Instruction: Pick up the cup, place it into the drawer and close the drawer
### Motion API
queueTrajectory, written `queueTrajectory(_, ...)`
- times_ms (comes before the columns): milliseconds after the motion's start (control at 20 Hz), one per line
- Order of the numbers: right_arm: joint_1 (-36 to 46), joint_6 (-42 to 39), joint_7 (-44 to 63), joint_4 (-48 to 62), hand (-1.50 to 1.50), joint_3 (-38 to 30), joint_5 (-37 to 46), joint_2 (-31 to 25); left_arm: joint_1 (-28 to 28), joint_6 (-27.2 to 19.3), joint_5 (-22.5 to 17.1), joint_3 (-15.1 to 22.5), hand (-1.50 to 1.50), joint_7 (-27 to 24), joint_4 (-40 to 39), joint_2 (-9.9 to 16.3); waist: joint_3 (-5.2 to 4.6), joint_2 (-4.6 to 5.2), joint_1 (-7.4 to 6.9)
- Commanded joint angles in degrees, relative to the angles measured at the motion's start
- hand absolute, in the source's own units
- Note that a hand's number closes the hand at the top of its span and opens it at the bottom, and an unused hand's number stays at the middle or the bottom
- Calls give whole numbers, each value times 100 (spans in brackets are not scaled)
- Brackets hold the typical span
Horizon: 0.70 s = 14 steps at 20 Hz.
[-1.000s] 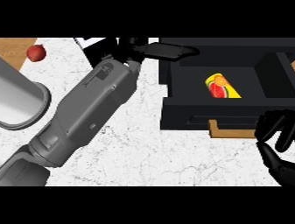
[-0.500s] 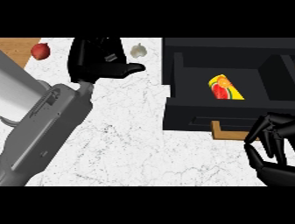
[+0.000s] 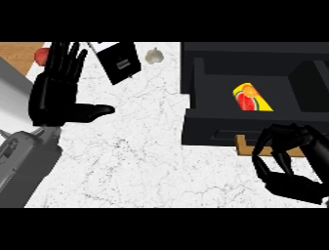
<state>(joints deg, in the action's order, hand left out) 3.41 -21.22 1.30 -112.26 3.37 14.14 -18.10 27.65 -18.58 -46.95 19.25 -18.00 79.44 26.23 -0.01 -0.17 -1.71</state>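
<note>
**Cup lies in the open drawer**

I see the white marbled desk (image 3: 138, 161) carrying the black drawer (image 3: 260, 124), pulled open. Left of the drawer, my left hand (image 3: 55, 95) is spread flat, fingers straight, thumb out. In front of the drawer, my right hand (image 3: 297, 161) has fingers curled, holding nothing. The cup (image 3: 252, 97), yellow and red, lies on its side inside the drawer.
</note>
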Motion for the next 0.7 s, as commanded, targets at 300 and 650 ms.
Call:
queueTrajectory(300, 578, 781, -893, 1609, 150, 963, 2286, -11, -1145, 1005, -11, -635, -150, -395, 137, 374, 1, 26, 113)
queueTrajectory(650, 1169, 1555, -1465, 3692, -150, 1062, 3094, 327, -1703, 1043, 67, -818, -150, -194, 768, 366, 6, 27, 61)
